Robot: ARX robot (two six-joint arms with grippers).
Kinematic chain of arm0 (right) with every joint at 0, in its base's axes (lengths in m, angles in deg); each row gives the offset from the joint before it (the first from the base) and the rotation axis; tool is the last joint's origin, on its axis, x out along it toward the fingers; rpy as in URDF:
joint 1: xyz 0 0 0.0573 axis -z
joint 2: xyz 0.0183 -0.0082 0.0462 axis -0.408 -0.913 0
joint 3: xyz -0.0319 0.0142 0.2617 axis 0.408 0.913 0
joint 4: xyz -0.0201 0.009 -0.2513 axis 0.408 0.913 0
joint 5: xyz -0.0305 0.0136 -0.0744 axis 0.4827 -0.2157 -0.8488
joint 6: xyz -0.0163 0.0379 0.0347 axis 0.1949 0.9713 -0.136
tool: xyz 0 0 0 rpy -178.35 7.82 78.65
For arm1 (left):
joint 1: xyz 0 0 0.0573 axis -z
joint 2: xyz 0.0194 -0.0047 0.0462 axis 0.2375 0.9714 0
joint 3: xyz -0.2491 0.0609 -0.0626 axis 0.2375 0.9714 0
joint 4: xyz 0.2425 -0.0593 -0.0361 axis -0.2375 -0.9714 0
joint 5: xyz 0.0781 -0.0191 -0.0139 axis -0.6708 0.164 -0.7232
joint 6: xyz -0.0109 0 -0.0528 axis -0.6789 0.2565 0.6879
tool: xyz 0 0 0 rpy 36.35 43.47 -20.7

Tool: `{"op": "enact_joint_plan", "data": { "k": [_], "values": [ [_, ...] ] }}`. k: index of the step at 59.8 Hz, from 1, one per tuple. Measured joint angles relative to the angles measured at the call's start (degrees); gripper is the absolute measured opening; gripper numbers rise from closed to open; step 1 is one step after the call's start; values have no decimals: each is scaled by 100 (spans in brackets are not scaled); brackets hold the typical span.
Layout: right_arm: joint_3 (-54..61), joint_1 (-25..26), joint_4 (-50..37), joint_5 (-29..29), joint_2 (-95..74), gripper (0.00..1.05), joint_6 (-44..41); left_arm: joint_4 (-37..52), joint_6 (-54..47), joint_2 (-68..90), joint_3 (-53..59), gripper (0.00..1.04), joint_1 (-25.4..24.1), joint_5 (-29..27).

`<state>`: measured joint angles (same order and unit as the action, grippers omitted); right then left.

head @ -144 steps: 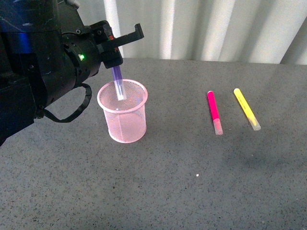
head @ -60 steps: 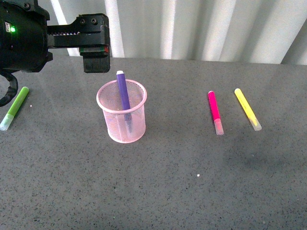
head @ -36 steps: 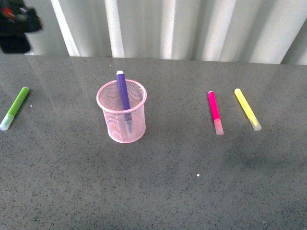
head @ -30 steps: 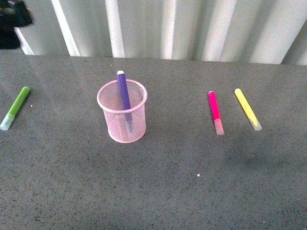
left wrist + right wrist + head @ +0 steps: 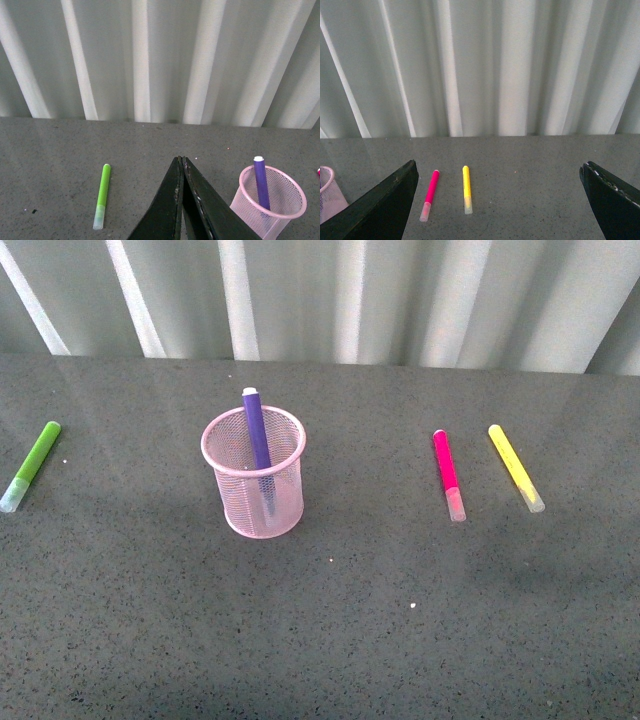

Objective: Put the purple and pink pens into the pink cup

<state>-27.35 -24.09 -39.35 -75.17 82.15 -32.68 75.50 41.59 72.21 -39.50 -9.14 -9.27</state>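
The pink cup [image 5: 255, 480] stands on the grey table left of centre, and the purple pen [image 5: 257, 435] leans inside it with its white end above the rim. On the table to the right lies the pink pen [image 5: 448, 473], clear cap toward me. Neither arm shows in the front view. In the left wrist view my left gripper [image 5: 180, 159] is shut and empty, with the pink cup [image 5: 270, 202] and purple pen [image 5: 260, 181] close beside it. In the right wrist view my right gripper [image 5: 500, 172] stands wide open, with the pink pen [image 5: 430, 194] on the table beyond its fingers.
A yellow marker [image 5: 515, 466] lies just right of the pink pen, also seen as the yellow marker [image 5: 466, 189] in the right wrist view. A lime-green marker [image 5: 31, 464] lies near the table's left edge. A pleated white curtain [image 5: 400, 300] backs the table.
The left arm let go of the purple pen into the cup, then drew back up and left until it left the front view. The pens on the table have not moved.
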Motion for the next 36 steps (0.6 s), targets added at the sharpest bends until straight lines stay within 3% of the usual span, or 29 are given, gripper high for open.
{"op": "enact_joint_plan", "data": {
  "k": [3, 9, 36],
  "values": [
    [0, 0, 0, 0, 0, 98, 0, -186, -2, -245, 61, 4, -229, 326],
    [0, 0, 0, -2, 0, 98, 2, -555, -2, -723, 160, 4, -426, 380],
    [0, 0, 0, 0, 0, 98, 0, -2256, -2, -2675, 256, 4, -446, 420]
  ]
}}
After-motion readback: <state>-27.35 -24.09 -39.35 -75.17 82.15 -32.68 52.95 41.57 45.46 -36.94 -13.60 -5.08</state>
